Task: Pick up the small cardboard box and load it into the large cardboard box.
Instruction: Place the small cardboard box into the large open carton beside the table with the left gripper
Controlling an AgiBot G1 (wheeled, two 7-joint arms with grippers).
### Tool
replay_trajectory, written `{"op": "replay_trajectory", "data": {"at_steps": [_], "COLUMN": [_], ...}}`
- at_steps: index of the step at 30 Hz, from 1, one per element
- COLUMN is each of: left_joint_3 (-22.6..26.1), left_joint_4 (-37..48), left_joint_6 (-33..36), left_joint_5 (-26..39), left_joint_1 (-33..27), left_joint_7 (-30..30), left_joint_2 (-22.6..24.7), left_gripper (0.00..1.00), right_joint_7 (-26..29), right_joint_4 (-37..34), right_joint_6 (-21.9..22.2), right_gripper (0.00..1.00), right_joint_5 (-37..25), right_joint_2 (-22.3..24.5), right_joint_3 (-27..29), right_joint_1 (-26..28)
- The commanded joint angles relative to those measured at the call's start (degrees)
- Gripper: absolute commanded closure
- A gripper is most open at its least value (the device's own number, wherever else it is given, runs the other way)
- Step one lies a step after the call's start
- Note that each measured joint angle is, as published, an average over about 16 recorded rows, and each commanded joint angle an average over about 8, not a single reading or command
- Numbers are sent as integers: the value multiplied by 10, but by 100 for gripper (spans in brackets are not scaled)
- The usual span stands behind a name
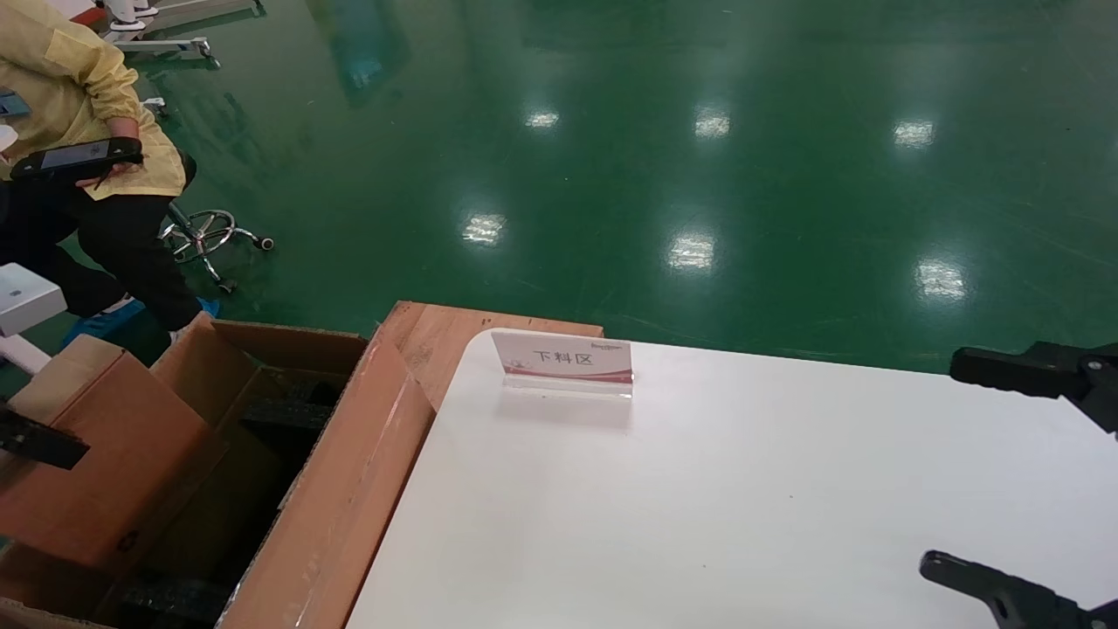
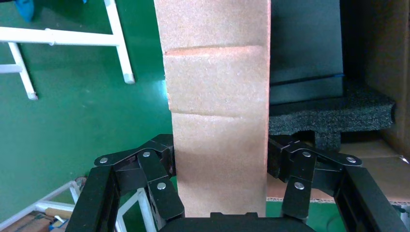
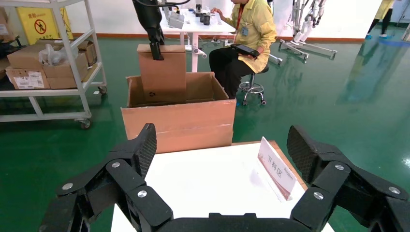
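I've got the left gripper (image 2: 220,159) clamped on the small box (image 2: 217,111), one finger on each side face. The small box (image 1: 92,454) hangs upright, partly down inside the big box (image 1: 349,489), with tall flaps around it and black foam (image 2: 333,113) below. The right gripper (image 3: 220,159) is parked wide open, holding nothing, over the white table (image 1: 742,507). A small sign stand (image 1: 563,360) sits near the table's far edge. A seated person (image 1: 79,131) is just behind the big box, and a shelf cart (image 3: 53,67) is off to one side.
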Motion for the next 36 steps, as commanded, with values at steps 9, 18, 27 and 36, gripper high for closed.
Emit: {"op": "replay_trajectory", "data": {"at_steps": [9, 18, 27, 36], "left_joint_3": [-4, 0, 10, 23], "left_joint_4": [1, 7, 26, 54], "left_joint_6": [-23, -57, -107, -149], "left_joint_5": [7, 17, 18, 4], "left_joint_1": [17, 36, 69, 108], "left_joint_7": [6, 3, -3, 0], "left_joint_2": [-8, -14, -2, 5], "left_gripper": [100, 100, 100, 100], "right_joint_7": [0, 0, 0, -1], "right_joint_4": [0, 0, 0, 0], "right_joint_6": [0, 0, 0, 0], "right_gripper": [0, 0, 0, 0], "right_joint_5": [0, 0, 1, 1], "right_joint_2": [0, 0, 0, 0], "right_joint_3": [0, -1, -1, -1], "right_joint_1": [0, 0, 0, 0]}}
